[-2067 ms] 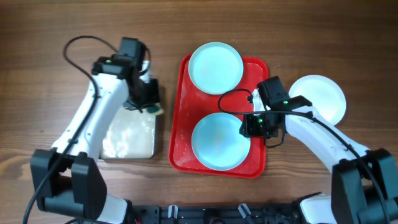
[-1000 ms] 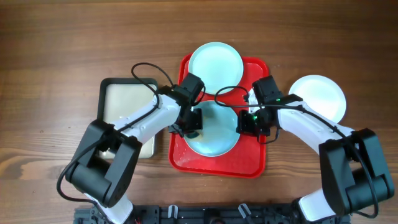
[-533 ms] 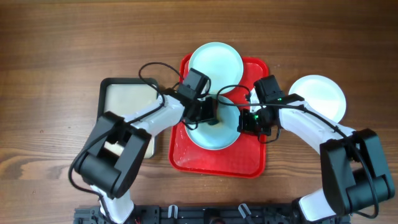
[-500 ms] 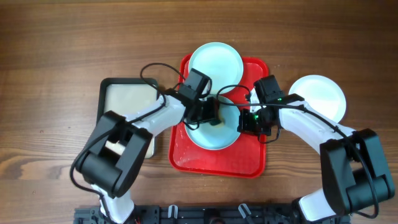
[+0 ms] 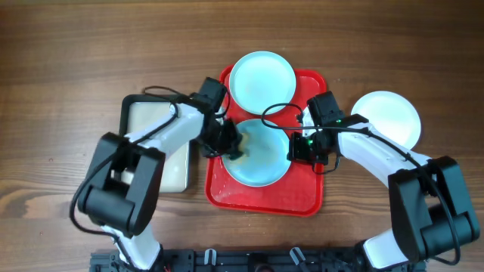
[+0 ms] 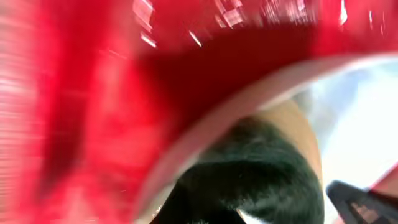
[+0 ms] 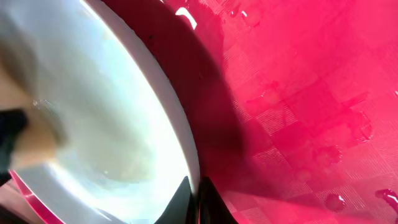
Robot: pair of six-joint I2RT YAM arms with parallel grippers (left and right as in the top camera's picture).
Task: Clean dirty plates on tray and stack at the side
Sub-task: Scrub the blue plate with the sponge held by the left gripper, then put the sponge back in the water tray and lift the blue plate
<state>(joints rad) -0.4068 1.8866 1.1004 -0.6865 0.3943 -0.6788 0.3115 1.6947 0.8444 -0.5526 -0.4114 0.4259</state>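
Note:
The red tray (image 5: 265, 198) holds two pale blue plates: the near one (image 5: 265, 160) is tilted up, the far one (image 5: 262, 81) lies flat. The white plate (image 5: 389, 117) lies on the table right of the tray. My left gripper (image 5: 229, 145) is shut on a sponge (image 6: 261, 168) with a dark green and a tan layer, and presses it on the near plate's left rim. My right gripper (image 7: 198, 200) is shut on that plate's right rim (image 7: 112, 124) and holds it off the wet tray floor (image 7: 311, 93). The left wrist view is blurred.
A smaller black-rimmed tray (image 5: 155, 151) with a pale inside sits left of the red tray. The left arm crosses over it. Water drops lie on the red tray floor. Bare wooden table lies all around.
My left gripper has slid the sponge from the middle of the near plate to its left rim. Earlier it came over from the black-rimmed tray. The right gripper has kept still.

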